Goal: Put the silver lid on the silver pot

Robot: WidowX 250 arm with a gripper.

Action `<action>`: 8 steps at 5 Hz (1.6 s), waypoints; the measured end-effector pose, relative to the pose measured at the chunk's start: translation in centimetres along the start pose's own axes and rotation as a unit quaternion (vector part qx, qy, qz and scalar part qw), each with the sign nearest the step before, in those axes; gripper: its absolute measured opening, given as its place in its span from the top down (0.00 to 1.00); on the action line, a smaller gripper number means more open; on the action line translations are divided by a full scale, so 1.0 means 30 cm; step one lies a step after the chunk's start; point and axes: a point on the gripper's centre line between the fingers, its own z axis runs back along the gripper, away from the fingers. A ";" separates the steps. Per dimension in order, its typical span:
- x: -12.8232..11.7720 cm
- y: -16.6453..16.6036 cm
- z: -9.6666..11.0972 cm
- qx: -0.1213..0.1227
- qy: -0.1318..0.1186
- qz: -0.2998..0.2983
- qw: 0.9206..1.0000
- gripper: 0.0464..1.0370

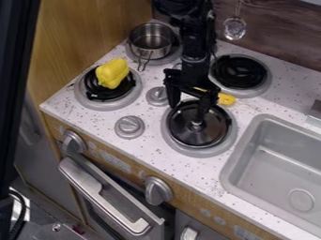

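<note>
The black gripper [187, 111] hangs over the front right burner, its two fingers apart: open. Below it lies the round lid [209, 132], dark with a silver rim, on that burner. The lid's small knob [197, 125] shows just under the tip of the right finger; whether they touch I cannot tell. At the back left, the silver pot [149, 39] stands uncovered on another burner, its wire handle pointing toward the front. The arm hides part of the counter between pot and lid.
A yellow pepper-like toy [112, 73] lies on the left burner. Another yellow object [225, 99] is partly behind the gripper. The back right burner [239, 72] is bare. A grey sink [263, 157] lies at the right, and a spoon [234, 27] hangs on the back wall.
</note>
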 end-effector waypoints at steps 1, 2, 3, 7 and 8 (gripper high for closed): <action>-0.023 -0.022 0.003 0.009 0.001 -0.021 1.000 0.04; -0.046 -0.059 -0.014 0.007 0.005 -0.033 0.999 0.04; -0.047 -0.064 0.029 0.002 -0.016 -0.029 0.999 0.04; -0.079 -0.090 -0.024 -0.022 0.014 -0.006 1.000 0.07; -0.063 -0.086 -0.034 -0.018 0.013 0.006 1.000 0.04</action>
